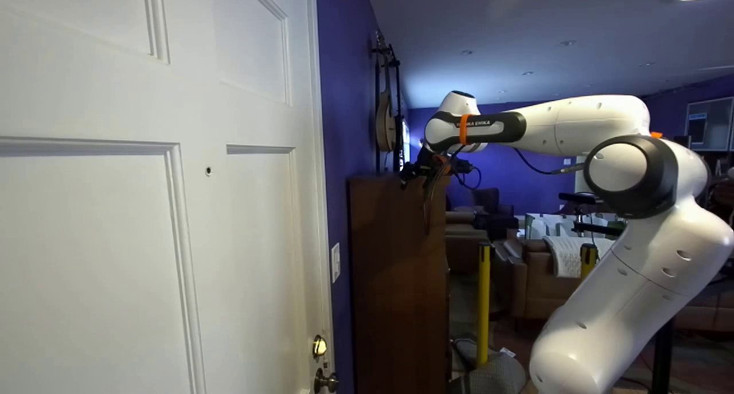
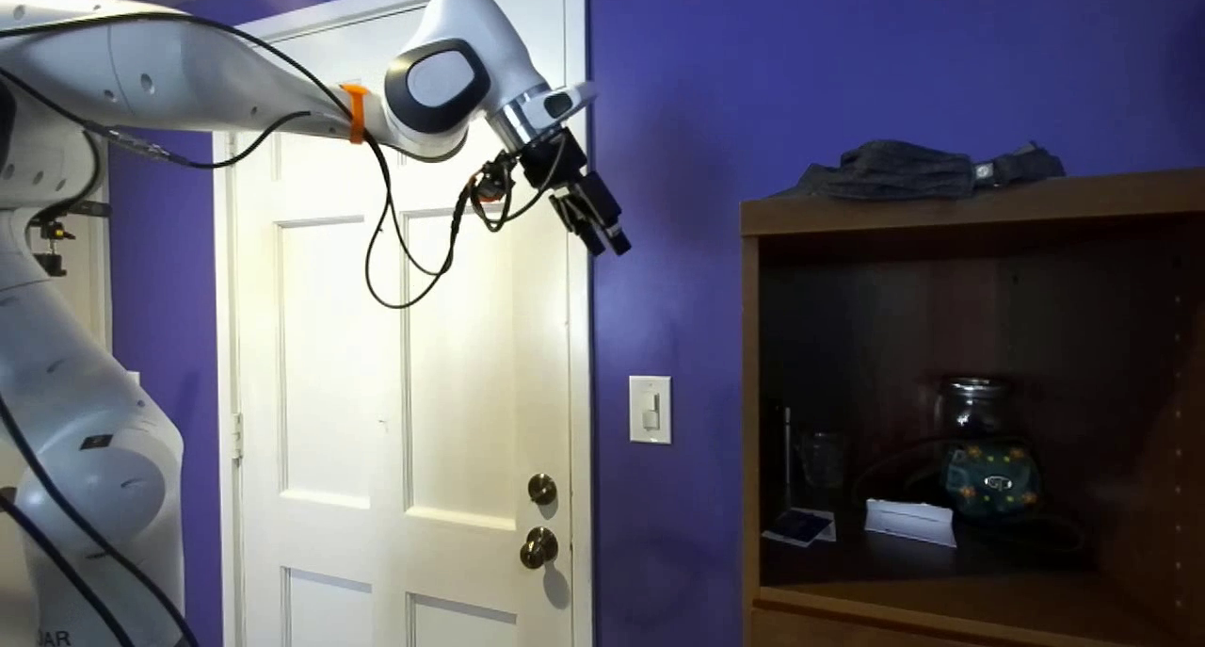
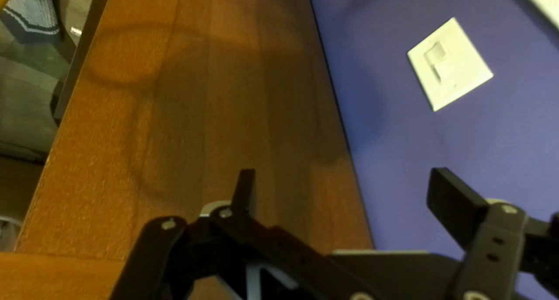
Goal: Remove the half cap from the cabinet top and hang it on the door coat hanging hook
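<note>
The dark, limp half cap [image 2: 904, 170] lies on the brown cabinet's [image 2: 979, 216] flat top in an exterior view. It is out of the wrist view. The cabinet's side shows in an exterior view [image 1: 395, 279] and in the wrist view [image 3: 174, 116]. The white panelled door [image 2: 461, 346] fills the left of an exterior view [image 1: 114, 256]. The hook [image 1: 209, 171] is a tiny dark stub on its face. My gripper [image 2: 607, 245] points down, left of the cabinet and apart from the cap. In the wrist view my gripper [image 3: 340, 175] is open with nothing between its fingers.
A light switch [image 2: 650, 410] sits on the purple wall [image 2: 697, 299] between door and cabinet. Brass knobs [image 2: 538, 547] stick out of the door. The shelf holds a jar [image 2: 974, 404] and a purse [image 2: 993, 477]. A yellow post [image 1: 483, 302] stands beside the cabinet.
</note>
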Robot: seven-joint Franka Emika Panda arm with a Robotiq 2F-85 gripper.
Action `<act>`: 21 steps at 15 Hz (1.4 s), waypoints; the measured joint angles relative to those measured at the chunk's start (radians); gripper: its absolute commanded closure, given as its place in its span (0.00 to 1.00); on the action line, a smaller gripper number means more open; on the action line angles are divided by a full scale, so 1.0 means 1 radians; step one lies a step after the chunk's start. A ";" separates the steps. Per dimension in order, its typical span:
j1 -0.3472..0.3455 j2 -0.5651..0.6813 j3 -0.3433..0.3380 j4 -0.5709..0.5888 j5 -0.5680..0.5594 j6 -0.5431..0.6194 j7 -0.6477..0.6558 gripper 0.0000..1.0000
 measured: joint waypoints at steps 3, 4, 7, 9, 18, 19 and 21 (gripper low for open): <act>0.005 0.098 -0.051 0.101 0.035 0.071 -0.045 0.00; 0.006 0.132 -0.067 0.140 0.049 0.091 -0.056 0.00; -0.006 0.231 -0.103 0.256 0.079 0.124 -0.030 0.00; -0.028 0.293 -0.115 0.334 0.084 0.132 0.038 0.00; -0.067 0.393 -0.123 0.457 0.085 0.133 0.148 0.00; -0.067 0.393 -0.123 0.456 0.085 0.133 0.148 0.00; -0.076 0.397 -0.123 0.458 0.085 0.134 0.158 0.00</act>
